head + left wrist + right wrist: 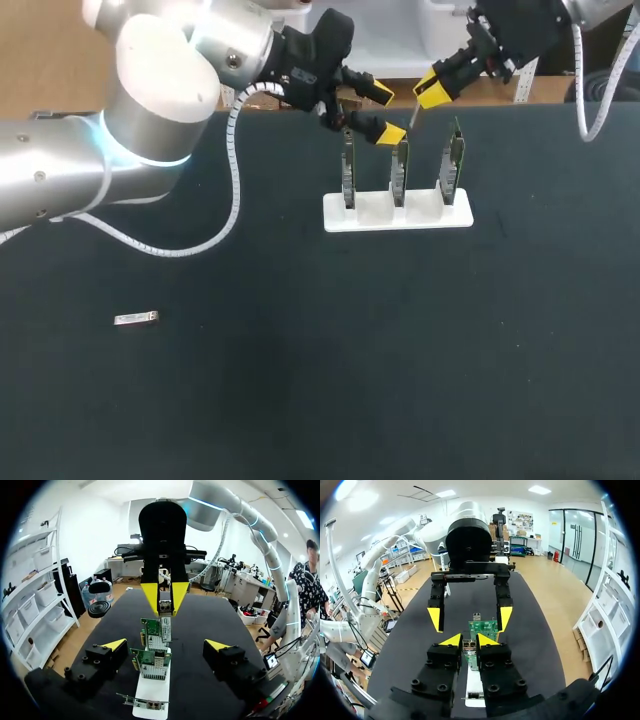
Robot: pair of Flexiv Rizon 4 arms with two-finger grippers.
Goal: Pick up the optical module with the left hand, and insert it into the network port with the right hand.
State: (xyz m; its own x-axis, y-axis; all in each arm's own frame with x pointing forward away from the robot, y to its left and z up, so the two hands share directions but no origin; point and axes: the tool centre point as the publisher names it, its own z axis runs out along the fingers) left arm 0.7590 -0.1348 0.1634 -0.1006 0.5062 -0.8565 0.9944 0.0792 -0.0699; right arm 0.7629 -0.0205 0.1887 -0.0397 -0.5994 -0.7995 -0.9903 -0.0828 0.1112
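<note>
Right hand (165, 600): closed on a small silver metal optical module (165, 608), pinched between the yellow tips.
Module position: in the air just above the row of three green circuit cards (400, 165), which stand upright in the white plastic holder (430, 216). Cannot tell which card it lines up with.
Module axis: appears to point down toward the holder, so the coming move is judged to be a short descent into a card's port.
Left hand (383, 113): fingers spread, holding nothing, above the holder's far side.
Nearer hand: the right one, already over the holder.
Other: a second small silver oblong (135, 319) lies flat on the dark matte table (300, 390), well apart from the holder, on the left arm's side.
</note>
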